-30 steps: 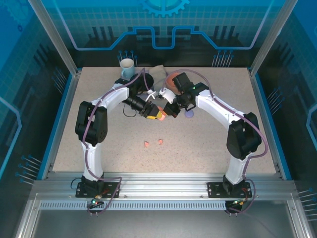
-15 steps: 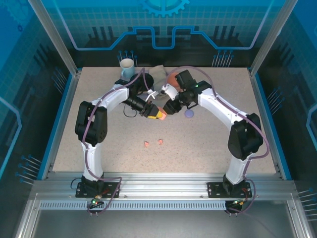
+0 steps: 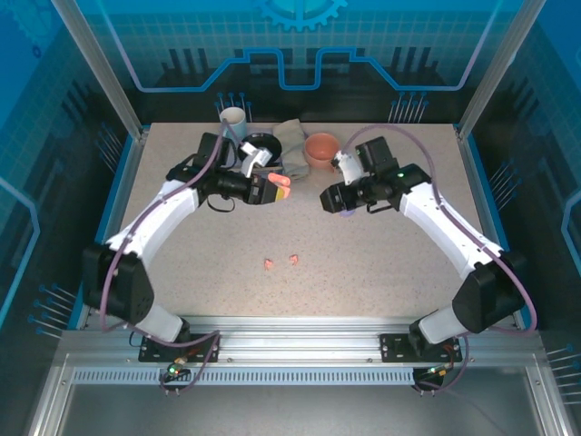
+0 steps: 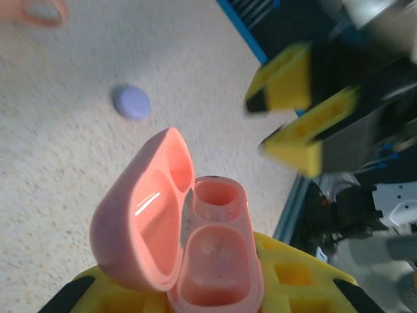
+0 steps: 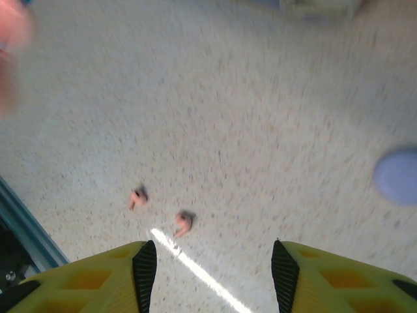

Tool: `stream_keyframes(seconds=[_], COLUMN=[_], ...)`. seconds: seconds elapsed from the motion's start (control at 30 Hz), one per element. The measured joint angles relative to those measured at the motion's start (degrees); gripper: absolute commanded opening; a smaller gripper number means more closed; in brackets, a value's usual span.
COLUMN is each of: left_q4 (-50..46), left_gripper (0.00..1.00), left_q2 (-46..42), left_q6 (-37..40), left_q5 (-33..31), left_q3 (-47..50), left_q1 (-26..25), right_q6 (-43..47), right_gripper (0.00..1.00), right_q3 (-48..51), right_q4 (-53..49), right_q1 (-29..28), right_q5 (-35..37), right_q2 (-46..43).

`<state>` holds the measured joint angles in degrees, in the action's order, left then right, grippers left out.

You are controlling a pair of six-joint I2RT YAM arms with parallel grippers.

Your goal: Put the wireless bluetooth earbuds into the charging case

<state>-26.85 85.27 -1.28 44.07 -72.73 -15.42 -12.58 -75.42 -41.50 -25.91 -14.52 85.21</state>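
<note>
The arms have pulled apart: the left hand grips the open pink case, the right hand is open and empty, and two pink earbuds wait on the tabletop, not in yet.

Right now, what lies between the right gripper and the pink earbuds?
Bare table lies between the right gripper and the pink earbuds; the right wrist view shows it.

Speckled table, blue-patterned walls, aluminium frame.
</note>
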Motion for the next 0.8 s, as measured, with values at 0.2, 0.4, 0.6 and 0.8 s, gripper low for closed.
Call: stream_keyframes(seconds=[0.2, 0.4, 0.6, 0.8], left_q4=[13.14, 31.08, 43.01, 51.47], left_gripper=[0.0, 0.0, 0.0, 0.0], left_q2=[-11.74, -25.11, -32.65, -34.56], left_q6=[-6.88, -11.08, -12.15, -12.37], left_q5=[-10.14, -23.76, -34.82, -41.7], left_q3=[10.27, 29.14, 38.99, 43.47], left_q1=[0.0, -0.02, -0.07, -0.28], right_q6=[-12.79, -26.53, -38.62, -49.62], right_gripper=[0.53, 0.52, 0.52, 0.53], right_q3=[2.16, 1.97, -4.2, -16.46], right_q4=[0.85, 2.56, 0.26, -5.25], right_q1=[-8.48, -16.04, -23.67, -30.34], right_q5=[6.25, 12.17, 17.51, 23.12], right_q2=[2.03, 7.26, 18.38, 28.74])
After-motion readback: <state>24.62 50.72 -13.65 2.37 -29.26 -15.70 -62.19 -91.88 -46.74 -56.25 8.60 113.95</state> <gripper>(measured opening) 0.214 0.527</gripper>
